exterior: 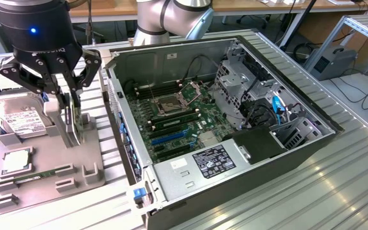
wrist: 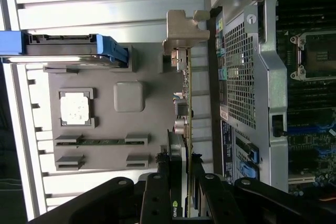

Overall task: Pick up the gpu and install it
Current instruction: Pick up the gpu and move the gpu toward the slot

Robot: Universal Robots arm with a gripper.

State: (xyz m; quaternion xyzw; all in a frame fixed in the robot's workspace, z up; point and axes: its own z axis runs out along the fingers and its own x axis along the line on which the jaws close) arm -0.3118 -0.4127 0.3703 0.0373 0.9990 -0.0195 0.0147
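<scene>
Wrist view: black claw gripper (wrist: 180, 177), jaws part-closed, clamps the upper edge of the thin dark circuit-card gpu (wrist: 185, 93). The card stands upright in a grey moulded tray (wrist: 128, 66) just beside the open computer case (wrist: 247, 77). Judged light, stiff and fragile; best held by the board edges, clear of the fan.

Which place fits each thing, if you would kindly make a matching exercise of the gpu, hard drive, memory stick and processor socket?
1 gpu
2 hard drive
3 memory stick
4 processor socket

A inside the open computer case
B between two low holders on the tray
C on edge, clamped in the gripper
D on the tray, white label showing

Pairs: 1-C, 2-D, 3-B, 4-A
</scene>
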